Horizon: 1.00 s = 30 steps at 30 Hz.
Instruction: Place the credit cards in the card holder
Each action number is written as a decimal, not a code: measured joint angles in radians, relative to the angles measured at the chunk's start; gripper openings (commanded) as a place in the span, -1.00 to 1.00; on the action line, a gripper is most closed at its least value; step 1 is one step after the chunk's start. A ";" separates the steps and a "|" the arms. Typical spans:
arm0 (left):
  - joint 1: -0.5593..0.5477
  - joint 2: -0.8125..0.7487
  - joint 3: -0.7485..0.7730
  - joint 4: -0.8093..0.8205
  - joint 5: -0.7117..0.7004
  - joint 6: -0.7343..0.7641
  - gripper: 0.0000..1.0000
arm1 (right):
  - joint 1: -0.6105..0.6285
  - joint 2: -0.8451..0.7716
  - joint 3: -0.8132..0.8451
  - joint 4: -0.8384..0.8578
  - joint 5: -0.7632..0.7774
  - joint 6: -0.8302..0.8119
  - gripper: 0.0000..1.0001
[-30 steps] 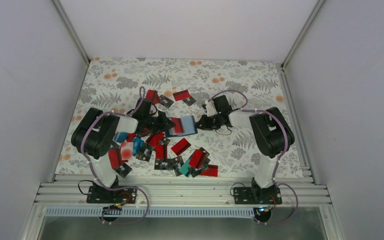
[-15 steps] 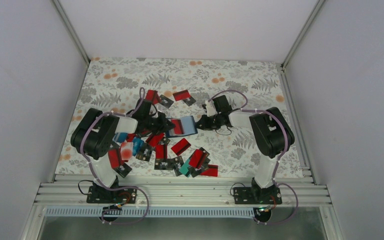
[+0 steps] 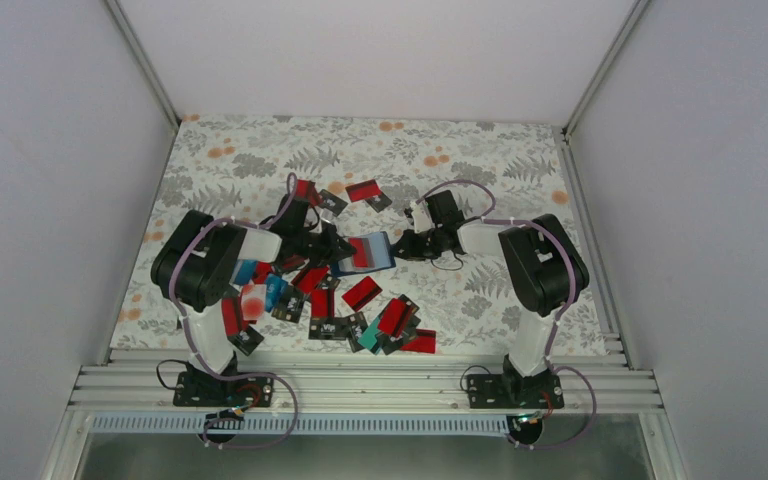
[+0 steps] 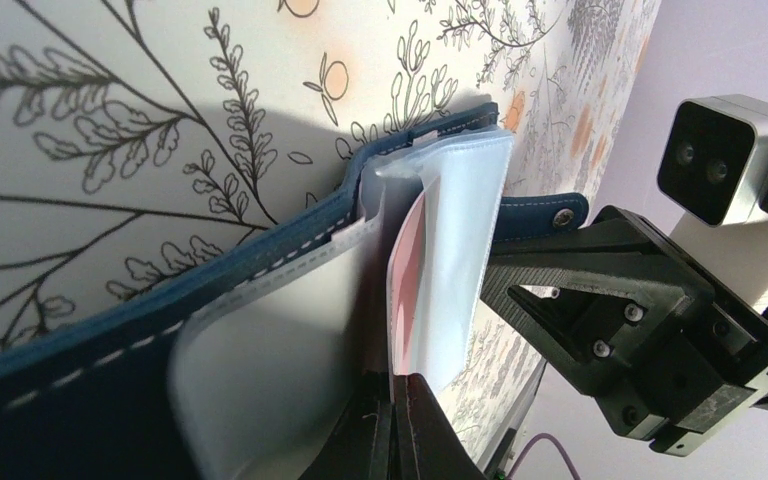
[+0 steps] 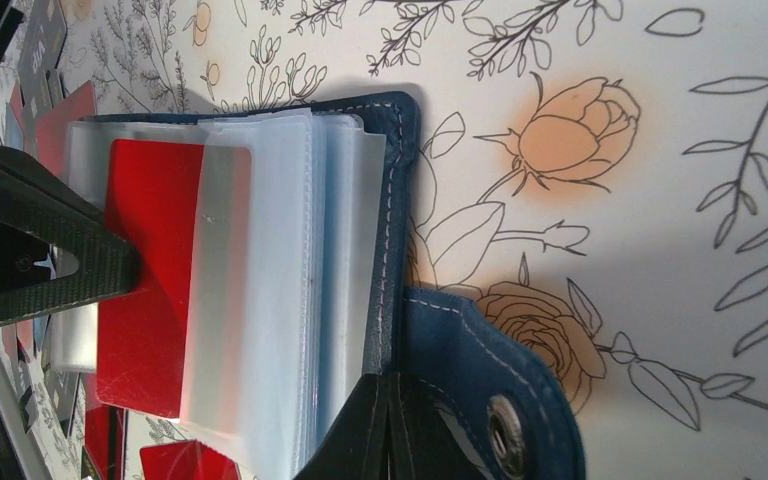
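Observation:
The navy card holder [image 3: 380, 252] lies open on the floral mat between my two grippers, its clear sleeves [image 5: 260, 280] fanned out. My left gripper [image 3: 337, 250] is shut on the edge of a red credit card [image 4: 407, 260], which sits partly inside one sleeve. That same red card [image 5: 150, 290] shows through the plastic in the right wrist view, with the left gripper's finger [image 5: 40, 255] against it. My right gripper [image 3: 401, 246] is shut on the holder's navy cover [image 5: 397, 200], right beside the snap tab [image 5: 490, 390].
Several loose credit cards [image 3: 255, 300], mostly red with some black, teal and blue, lie scattered in front of the holder [image 3: 362, 292] and under the left arm. More cards sit behind it [image 3: 365, 190]. An aluminium rail [image 3: 360, 375] runs along the near edge, and white walls enclose the mat.
The left arm has shifted right and a little farther back, toward the holder, with the red card still pinched. The right arm and the holder have stayed put.

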 measured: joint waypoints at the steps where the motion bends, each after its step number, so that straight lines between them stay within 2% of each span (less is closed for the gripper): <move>1: 0.000 0.006 0.005 0.001 0.003 0.000 -0.95 | 0.000 0.000 0.000 0.000 0.000 0.000 -0.91; 30: -0.034 0.122 0.116 0.029 0.027 0.044 -0.95 | -0.001 0.008 0.010 -0.012 -0.013 -0.008 -0.91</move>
